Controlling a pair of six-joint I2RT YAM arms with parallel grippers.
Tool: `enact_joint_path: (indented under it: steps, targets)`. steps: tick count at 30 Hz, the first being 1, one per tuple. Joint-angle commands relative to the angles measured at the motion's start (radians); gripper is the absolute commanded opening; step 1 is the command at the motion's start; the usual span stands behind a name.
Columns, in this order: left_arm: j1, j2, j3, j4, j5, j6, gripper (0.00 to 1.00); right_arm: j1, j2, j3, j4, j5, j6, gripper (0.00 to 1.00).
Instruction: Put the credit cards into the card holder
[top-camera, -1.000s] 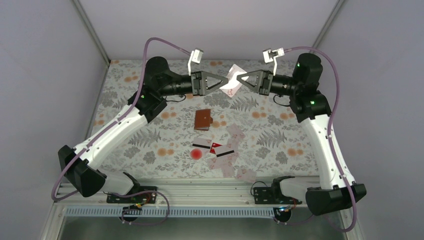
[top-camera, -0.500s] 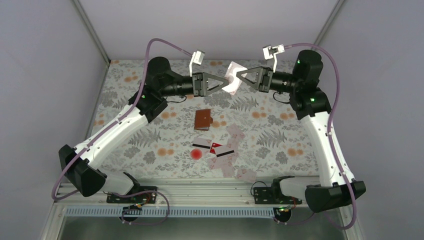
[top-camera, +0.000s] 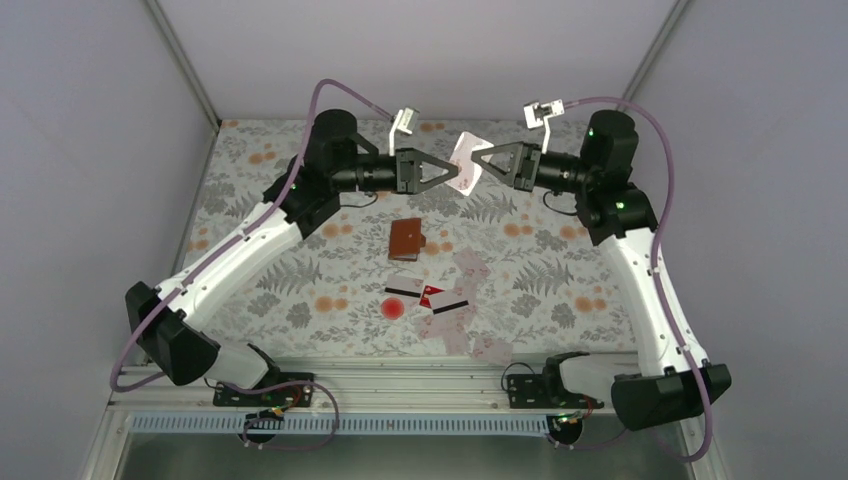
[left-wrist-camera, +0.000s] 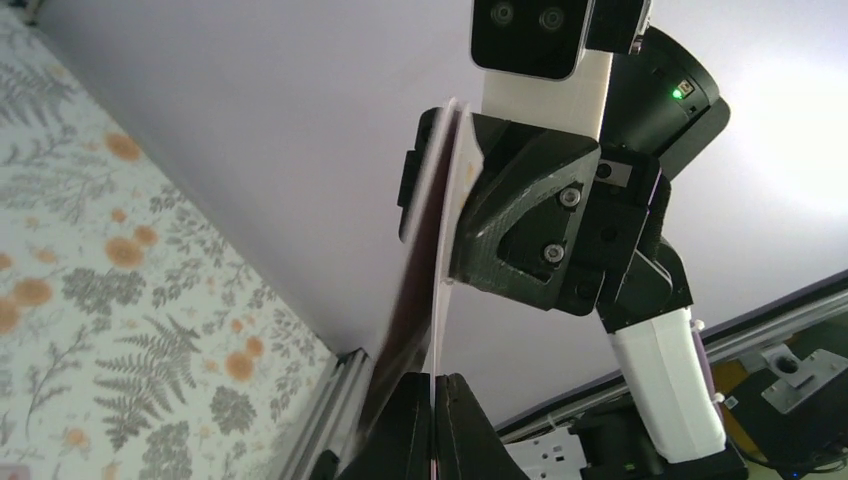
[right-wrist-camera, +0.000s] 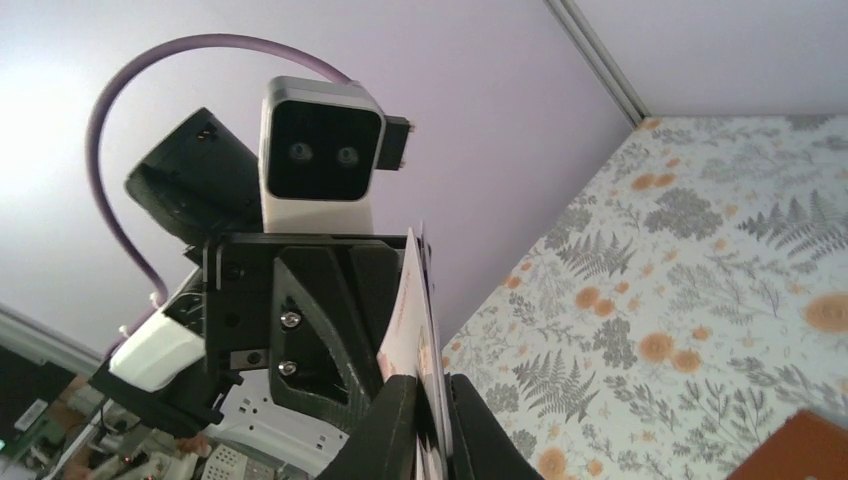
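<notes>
One pale pinkish-white credit card (top-camera: 465, 168) hangs in the air above the back of the table, with a gripper at either side. My left gripper (top-camera: 452, 172) is shut on its left edge and my right gripper (top-camera: 474, 157) is starting to open at its right edge. The left wrist view shows the card (left-wrist-camera: 440, 250) edge-on, running from my left gripper (left-wrist-camera: 433, 385) up into the right gripper's fingers (left-wrist-camera: 520, 220). The right wrist view shows the same card (right-wrist-camera: 412, 300) between the fingers of my right gripper (right-wrist-camera: 432, 385). The brown card holder (top-camera: 407, 238) lies on the table below. Several credit cards (top-camera: 450, 308), one red (top-camera: 433, 296), lie nearer the front.
A round red spot (top-camera: 393, 308) marks the floral tablecloth (top-camera: 280, 270) beside the loose cards. Grey walls close in the back and both sides. A metal rail (top-camera: 400, 375) with the arm bases runs along the near edge.
My left gripper has shut on the card in the right gripper. The right gripper has shifted slightly, starting to open.
</notes>
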Motion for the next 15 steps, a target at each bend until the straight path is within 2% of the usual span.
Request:
enact_joint_path:
  steps: [1, 6, 15]
  targets:
    - [-0.007, 0.022, -0.024, -0.045, -0.035, 0.011, 0.02, 0.009, -0.052, -0.138, -0.005, 0.043, -0.030, 0.08]
    - [-0.007, 0.048, -0.089, -0.045, -0.028, 0.042, 0.02, 0.007, -0.090, -0.320, 0.062, 0.070, -0.026, 0.08]
    - [0.012, 0.136, -0.196, -0.003, 0.008, 0.065, 0.02, 0.008, -0.035, -0.478, 0.092, 0.126, -0.069, 0.11]
